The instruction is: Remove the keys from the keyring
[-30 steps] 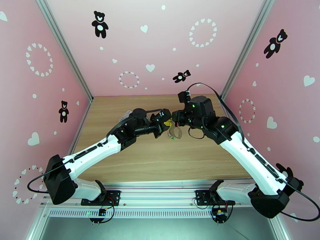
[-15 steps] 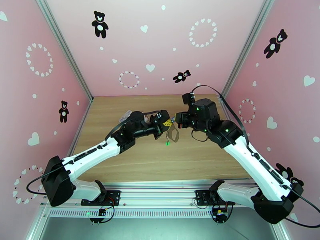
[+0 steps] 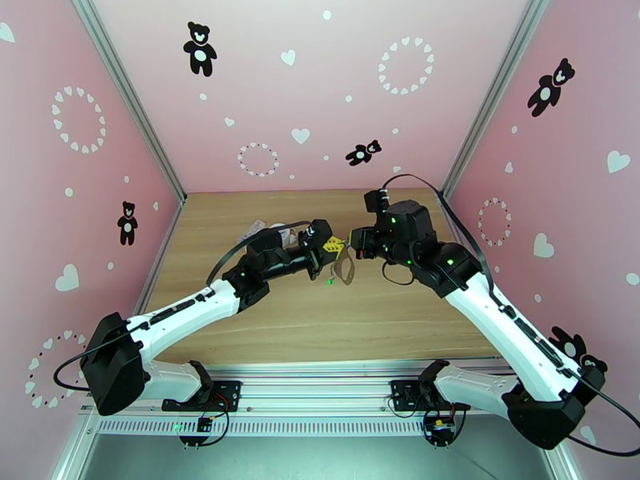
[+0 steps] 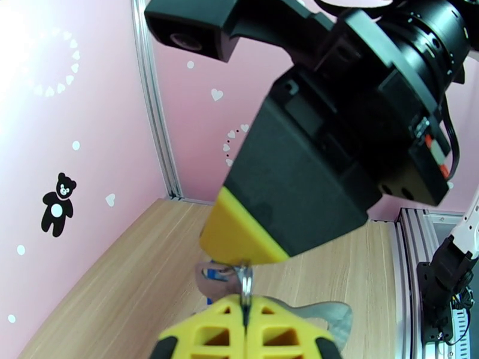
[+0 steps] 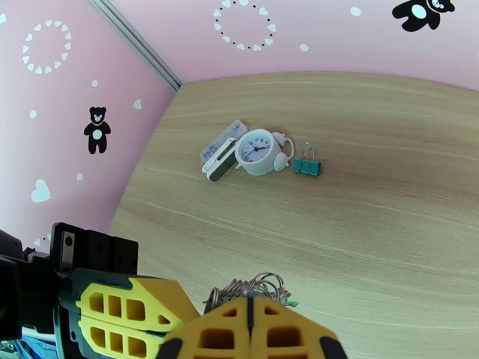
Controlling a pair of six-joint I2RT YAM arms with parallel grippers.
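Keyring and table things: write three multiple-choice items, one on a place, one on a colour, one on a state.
1. In the right wrist view, the binder clip lies:
A) just right of the clock
B) left of the clock
C) on top of the clock

2. The binder clip is:
A) red
B) teal
C) black

3. The left claw is:
A) wide open
B) holding the clock
C) shut on the keyring

Answers:
1. A, the clip sits on the wood beside the clock's right side.
2. B, its body is plainly teal.
3. C, the left wrist view shows the claw closed with a metal ring pinched in it.
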